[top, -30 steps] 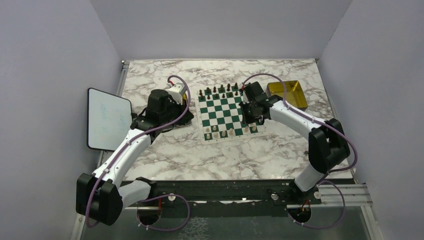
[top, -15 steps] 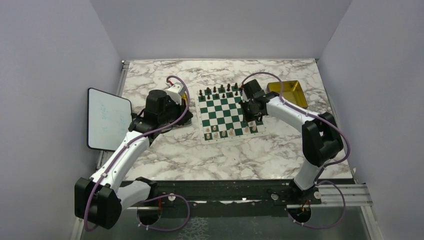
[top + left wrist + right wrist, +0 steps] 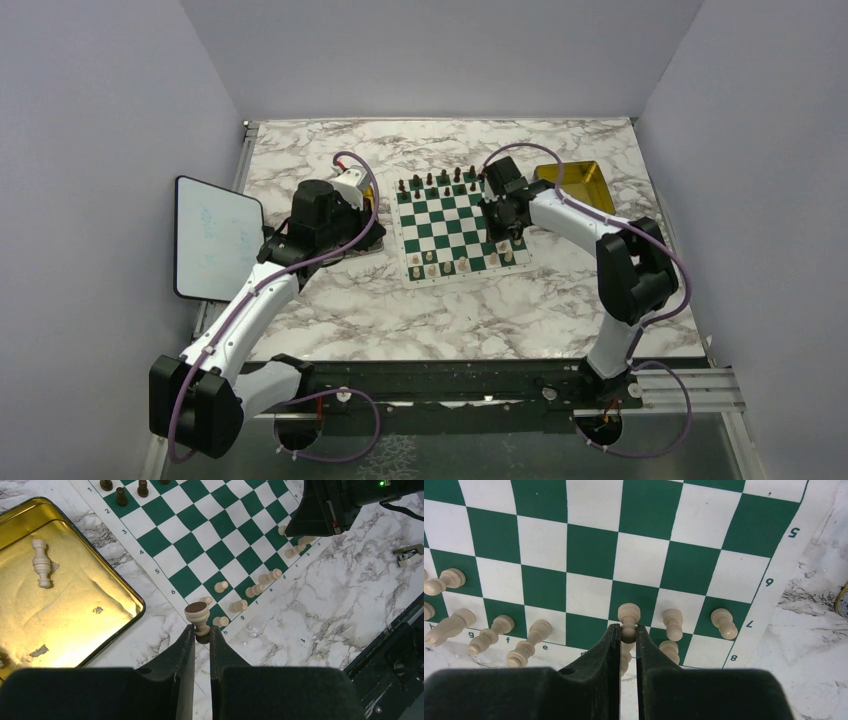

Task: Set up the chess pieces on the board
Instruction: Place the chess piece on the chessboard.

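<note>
Left gripper point(image 3: 202, 638): nipped on cream piece point(image 3: 197, 614) held in the air, lower centre.
Right gripper point(image 3: 628, 639): your jaws clamp cream pawn point(image 3: 628, 615); neighbours point(image 3: 672, 619) crowd right.

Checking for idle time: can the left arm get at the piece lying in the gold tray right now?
Probably not yet. The left gripper is shut on another cream piece, so it would have to set that down first. Otherwise the tray sits close beside it, open-topped, with nothing covering the lying piece.

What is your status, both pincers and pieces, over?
Left pincer shut on a cream piece. Right pincer shut on a pawn at the board, row seven; neighbour pawns close beside.
</note>
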`<state>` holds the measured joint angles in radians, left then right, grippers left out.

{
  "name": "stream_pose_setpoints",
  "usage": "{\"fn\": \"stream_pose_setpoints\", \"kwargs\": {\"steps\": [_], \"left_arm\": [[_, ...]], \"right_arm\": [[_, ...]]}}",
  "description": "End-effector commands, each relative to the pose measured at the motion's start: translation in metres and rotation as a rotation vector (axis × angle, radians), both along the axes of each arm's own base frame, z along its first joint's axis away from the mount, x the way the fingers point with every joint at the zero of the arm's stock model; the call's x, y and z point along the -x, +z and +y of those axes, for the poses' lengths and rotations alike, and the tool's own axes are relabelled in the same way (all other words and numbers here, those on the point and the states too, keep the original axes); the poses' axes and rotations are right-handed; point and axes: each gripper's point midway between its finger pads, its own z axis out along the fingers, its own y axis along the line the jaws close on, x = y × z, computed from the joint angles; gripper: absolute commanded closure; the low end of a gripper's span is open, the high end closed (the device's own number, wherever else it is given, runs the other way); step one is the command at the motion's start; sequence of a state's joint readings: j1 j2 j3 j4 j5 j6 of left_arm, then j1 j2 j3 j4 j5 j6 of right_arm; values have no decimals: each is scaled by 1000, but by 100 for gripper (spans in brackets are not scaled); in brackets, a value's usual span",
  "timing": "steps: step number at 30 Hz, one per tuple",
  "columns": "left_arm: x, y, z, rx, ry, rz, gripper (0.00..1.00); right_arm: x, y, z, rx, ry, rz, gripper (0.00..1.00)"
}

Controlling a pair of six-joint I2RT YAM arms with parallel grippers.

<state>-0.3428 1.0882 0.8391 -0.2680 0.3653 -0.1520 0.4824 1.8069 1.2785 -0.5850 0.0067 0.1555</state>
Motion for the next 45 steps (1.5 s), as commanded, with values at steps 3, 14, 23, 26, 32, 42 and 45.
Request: {"fn": "stream_pose_setpoints", "kwargs": {"steps": [3,14,23,26,32,42,45], "left_arm": [[-2,4,2,-7,8,-31,100],[-1,4,2,-7,8,-32,100],[-1,4,2,-8,7,-33,100],[-1,5,2,-8,8,-34,100],[-1,4,2,-8,7,-33,100],[-1,5,3,-9,8,-36,100],[-1,5,3,-9,9,-38,100]], "right_arm": [[-6,-3,0,12,8,5,96],[-1,-11,-1,35,18,50,94],[2,-14,3,16,30,70,93],[2,-15,3,15,32,77,92],[5,-17,5,10,46,95,92],[8,-20,5,6,51,107,85],[7,-19,5,4,47,102,80]]}}
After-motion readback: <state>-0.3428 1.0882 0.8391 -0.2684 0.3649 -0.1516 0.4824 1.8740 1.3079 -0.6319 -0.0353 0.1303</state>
